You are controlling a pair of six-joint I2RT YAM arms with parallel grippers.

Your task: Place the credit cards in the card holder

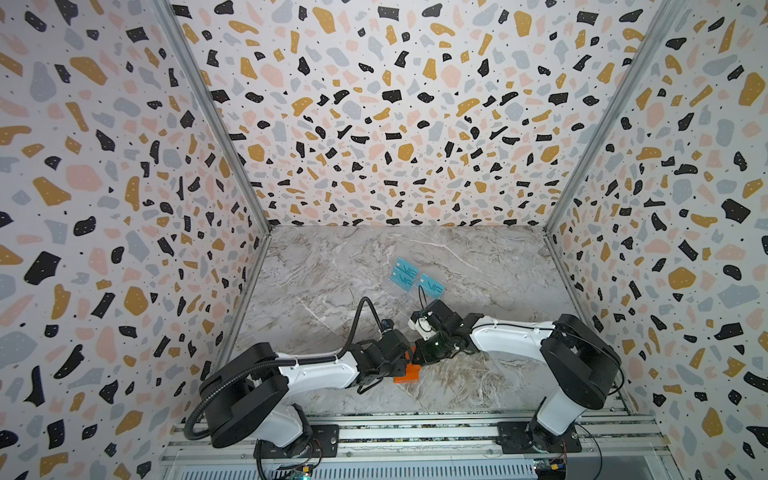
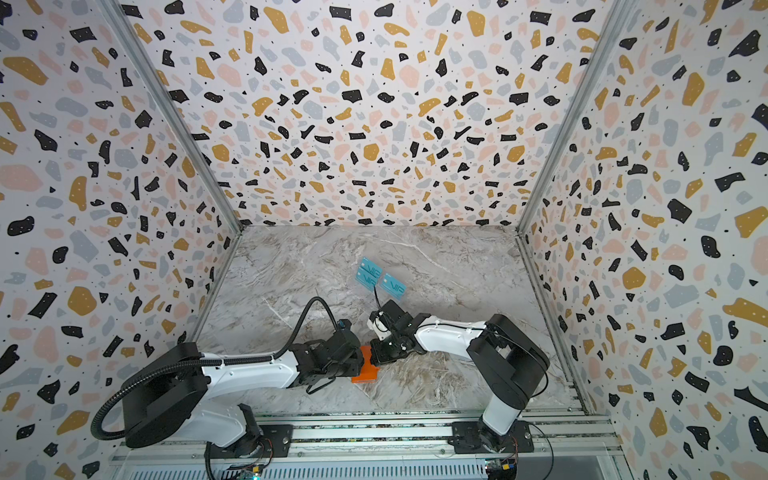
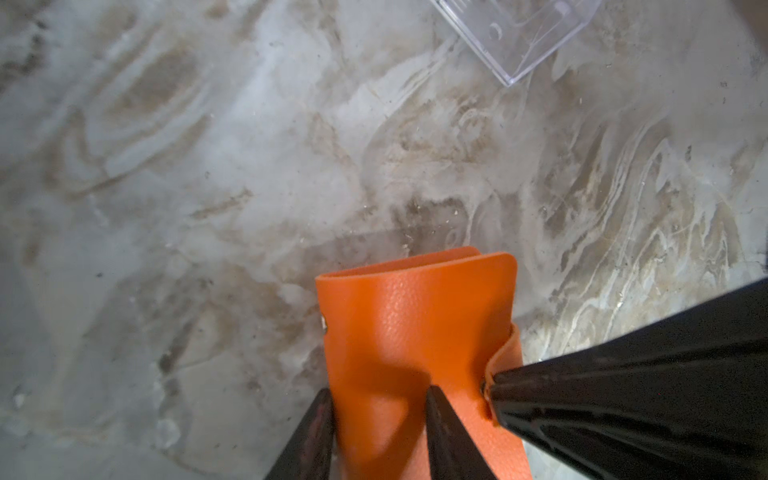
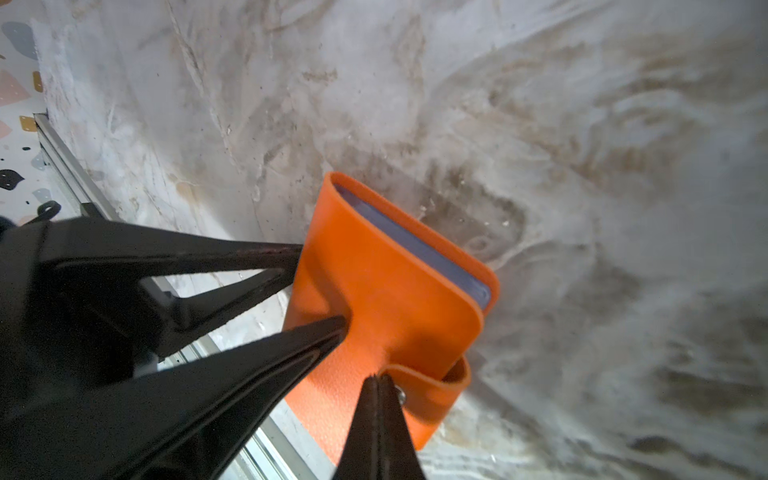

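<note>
The orange card holder [image 1: 406, 375] lies closed near the table's front middle, between both wrists. My left gripper [image 3: 380, 415] is part open around the holder's body [image 3: 415, 316], one finger on each side. My right gripper [image 4: 378, 380] is shut, its tips pinching the holder's snap strap [image 4: 432, 390] next to the round button. Clear sleeves [image 4: 419, 249] show at the holder's open edge. Three teal credit cards with VIP lettering [image 1: 404, 274] [image 2: 394, 286] stand farther back in a clear stand. In both top views the wrists hide the fingertips.
The transparent acrylic stand [image 3: 515, 37] rests on the marble table [image 1: 332, 270] just behind the right wrist. Patterned walls close in the left, back and right sides. An aluminium rail [image 1: 415, 432] carrying both arm bases runs along the front edge.
</note>
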